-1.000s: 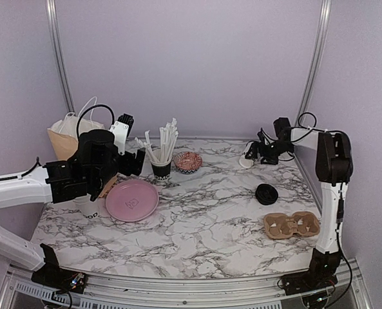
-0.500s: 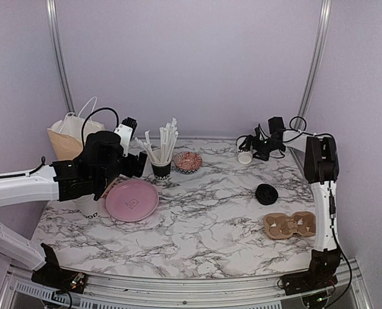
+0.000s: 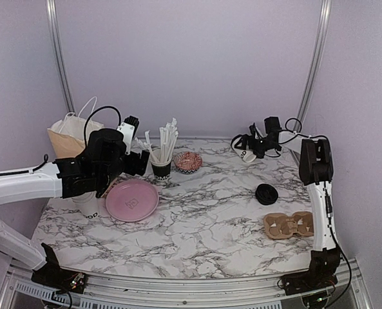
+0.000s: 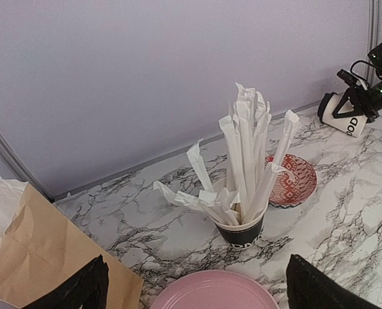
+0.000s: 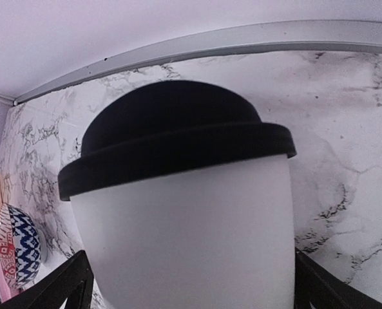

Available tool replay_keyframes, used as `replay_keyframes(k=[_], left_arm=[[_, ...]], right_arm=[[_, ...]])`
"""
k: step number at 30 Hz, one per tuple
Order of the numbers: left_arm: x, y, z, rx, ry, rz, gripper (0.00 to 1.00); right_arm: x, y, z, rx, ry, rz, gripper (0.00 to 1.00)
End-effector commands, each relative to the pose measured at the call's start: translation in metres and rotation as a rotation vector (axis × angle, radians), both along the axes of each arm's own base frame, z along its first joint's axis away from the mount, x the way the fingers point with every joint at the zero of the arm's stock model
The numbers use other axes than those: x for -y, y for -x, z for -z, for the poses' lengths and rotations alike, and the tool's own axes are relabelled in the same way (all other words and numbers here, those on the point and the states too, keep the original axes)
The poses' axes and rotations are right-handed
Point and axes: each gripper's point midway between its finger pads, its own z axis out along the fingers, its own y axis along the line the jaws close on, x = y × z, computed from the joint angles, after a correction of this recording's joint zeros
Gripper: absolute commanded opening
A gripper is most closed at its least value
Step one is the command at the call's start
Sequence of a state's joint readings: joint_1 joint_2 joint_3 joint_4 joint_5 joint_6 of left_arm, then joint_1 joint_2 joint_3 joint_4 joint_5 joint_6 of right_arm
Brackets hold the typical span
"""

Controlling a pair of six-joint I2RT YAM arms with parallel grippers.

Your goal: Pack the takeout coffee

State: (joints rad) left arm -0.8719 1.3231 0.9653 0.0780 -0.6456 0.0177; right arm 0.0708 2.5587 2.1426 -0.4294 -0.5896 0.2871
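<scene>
The takeout coffee (image 3: 244, 152), a white paper cup with a black lid, lies on its side at the back right of the table. My right gripper (image 3: 254, 147) is open around it. In the right wrist view the cup (image 5: 184, 225) fills the frame between the fingers (image 5: 62, 283), its lid (image 5: 171, 135) on top. It also shows in the left wrist view (image 4: 344, 117), lettering outward. My left gripper (image 3: 134, 163) is open and empty over the far edge of a pink plate (image 3: 132, 199); its black fingertips (image 4: 81, 290) stand wide apart.
A brown paper bag (image 3: 67, 138) stands at the back left. A stack of white cups (image 3: 87, 206) sits under the left arm. A black cup of straws (image 3: 162, 164), a red bowl (image 3: 187, 161), a loose black lid (image 3: 266, 193) and a cardboard carrier (image 3: 292, 224) are on the marble.
My right arm has folded in and reached toward the back, moving the lidded cup slightly back. My left arm has shifted a little to the right.
</scene>
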Motion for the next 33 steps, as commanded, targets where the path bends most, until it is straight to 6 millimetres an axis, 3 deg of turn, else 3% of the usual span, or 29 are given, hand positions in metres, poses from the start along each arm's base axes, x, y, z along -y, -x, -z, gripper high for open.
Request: replay_keyframes(k=[1, 5, 8, 15, 18, 21, 26, 30, 33], left_arm=[[0.0, -0.002, -0.01, 0.004, 0.023, 0.0, 0.96], [-0.001, -0.001, -0.016, 0.01, 0.033, 0.008, 0.96], [-0.002, 0.001, -0.019, 0.012, 0.04, 0.011, 0.96], [-0.002, 0.004, -0.024, 0.014, 0.049, 0.025, 0.96], [0.002, 0.005, -0.023, 0.007, 0.053, 0.046, 0.97], [0.011, 0.007, -0.023, -0.008, 0.059, 0.097, 0.97], [0.044, 0.02, -0.038, -0.058, 0.176, 0.271, 0.98], [0.083, 0.045, -0.07, -0.103, 0.327, 0.506, 0.99], [0.11, 0.066, -0.091, -0.12, 0.39, 0.665, 0.99]], right_arm=[[-0.022, 0.023, 0.014, -0.019, 0.14, -0.134, 0.99], [-0.022, 0.028, 0.014, 0.035, 0.345, -0.224, 0.99], [-0.02, 0.033, 0.014, 0.045, 0.398, -0.244, 0.97], [-0.022, 0.045, 0.014, 0.03, 0.384, -0.273, 0.76], [-0.029, 0.053, 0.003, 0.043, 0.338, -0.296, 0.7], [-0.04, 0.068, -0.025, 0.086, 0.273, -0.357, 0.69], [-0.053, 0.118, -0.105, 0.268, 0.189, -0.486, 0.7], [-0.062, 0.185, -0.157, 0.467, 0.131, -0.643, 0.74], [-0.07, 0.246, -0.175, 0.592, 0.059, -0.81, 0.74]])
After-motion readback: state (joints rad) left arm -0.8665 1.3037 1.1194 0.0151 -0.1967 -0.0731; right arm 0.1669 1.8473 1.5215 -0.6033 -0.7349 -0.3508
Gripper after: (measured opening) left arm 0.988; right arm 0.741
